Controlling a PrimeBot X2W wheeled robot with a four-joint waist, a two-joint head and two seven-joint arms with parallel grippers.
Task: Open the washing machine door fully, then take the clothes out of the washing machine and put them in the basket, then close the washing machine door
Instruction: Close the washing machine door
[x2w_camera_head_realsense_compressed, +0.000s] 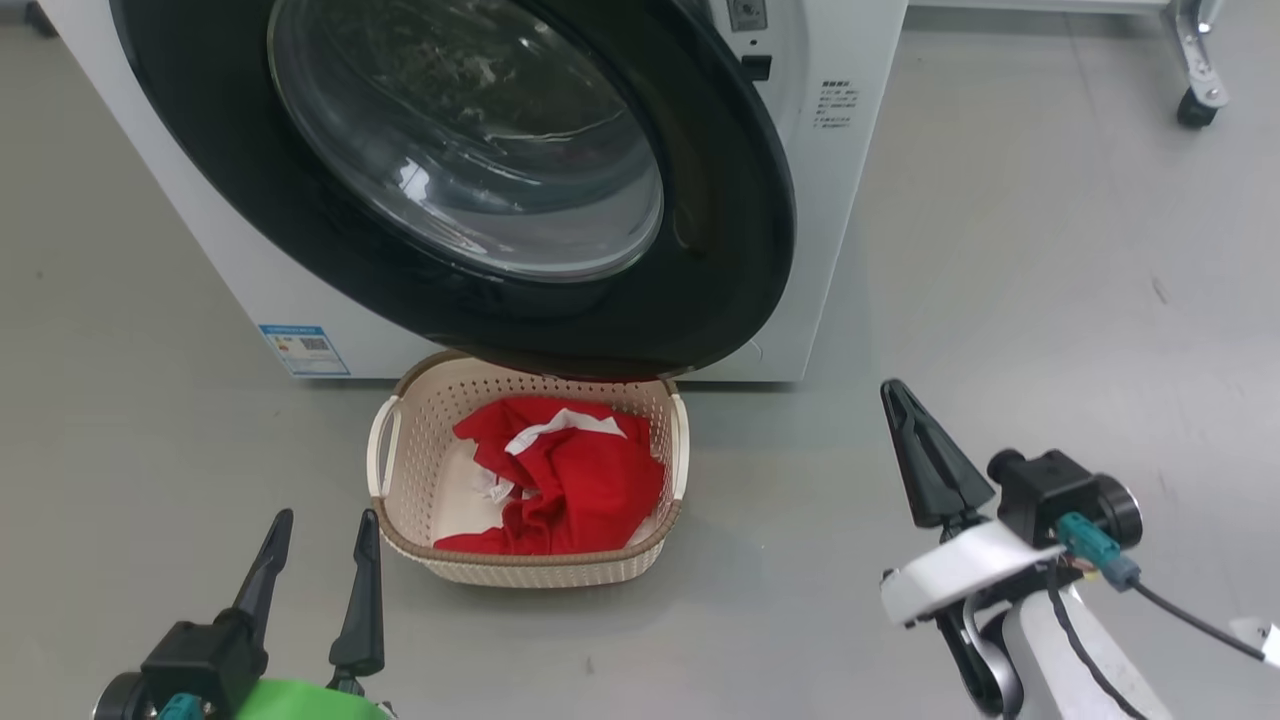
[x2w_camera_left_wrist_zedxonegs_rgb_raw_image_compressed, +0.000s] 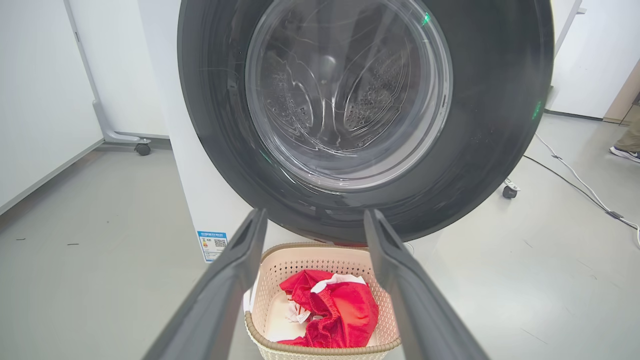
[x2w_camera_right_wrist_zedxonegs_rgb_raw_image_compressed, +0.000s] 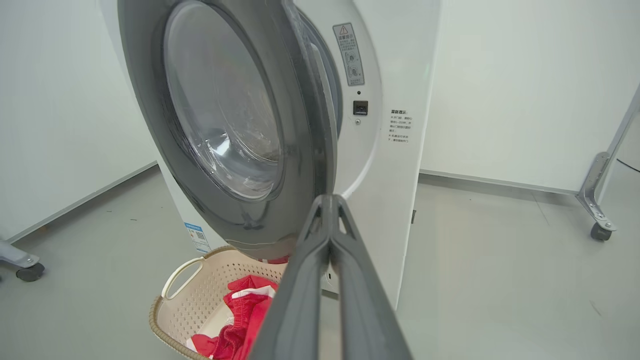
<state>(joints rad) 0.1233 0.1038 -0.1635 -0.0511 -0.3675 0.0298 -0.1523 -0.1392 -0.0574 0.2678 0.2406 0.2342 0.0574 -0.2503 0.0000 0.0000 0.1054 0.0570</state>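
The left gripper (x2w_camera_head_realsense_compressed: 327, 520) is held low, fingers wide and empty. The clothes (x2w_camera_head_realsense_compressed: 570, 480) are seen in the basket (x2w_camera_head_realsense_compressed: 400, 530), at its two o'clock. The washing machine door (x2w_camera_head_realsense_compressed: 720, 250) is found ajar. Its free edge lies at eleven o'clock from the right gripper (x2w_camera_head_realsense_compressed: 895, 392) — fingers pressed together, empty — which is judged the nearer.

Door (x2w_camera_head_realsense_compressed: 470, 170) top cropped; basket (x2w_camera_head_realsense_compressed: 530, 570) far rim behind door; label (x2w_camera_head_realsense_compressed: 304, 349) unreadable.
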